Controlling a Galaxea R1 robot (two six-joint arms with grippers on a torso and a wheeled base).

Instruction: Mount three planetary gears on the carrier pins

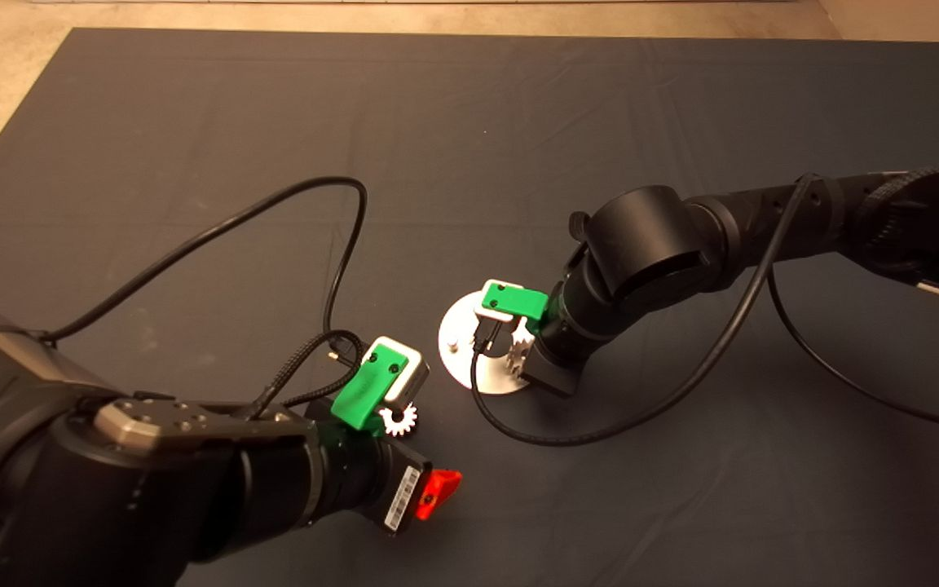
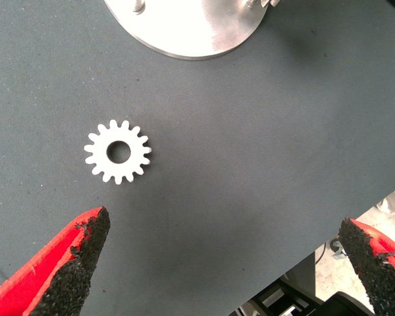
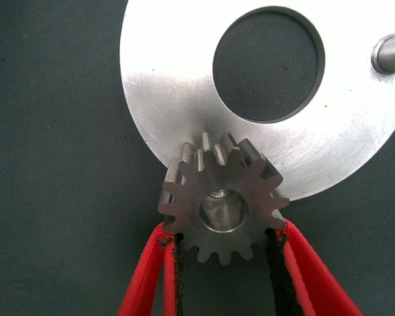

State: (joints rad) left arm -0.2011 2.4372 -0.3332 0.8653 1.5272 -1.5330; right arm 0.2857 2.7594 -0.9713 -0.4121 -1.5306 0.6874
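The right gripper was positioned over the near edge of the silver disc, clamped on a planetary gear with a red finger pressed against each flank of its teeth. Through the centre hole of this held gear, the top of a carrier pin was visible, the gear lying at the rim of the disc with part of it overhanging the dark mat. How far the gear had seated down the pin could not be determined. A second pin stood upright and bare on the disc, across its large centre hole from the held gear. In the head view the right arm reached in from the right, and its gripper covered much of the disc, where one bare pin showed. The left gripper hovered above the mat with its fingers spread wide apart, holding nothing. A second gear lay flat on the mat, nearer the one finger and touching neither. This loose gear rested near the disc but apart from it, just beside the green body of the left gripper. The edge of the disc was also visible in the left wrist view. A third gear could not be identified.
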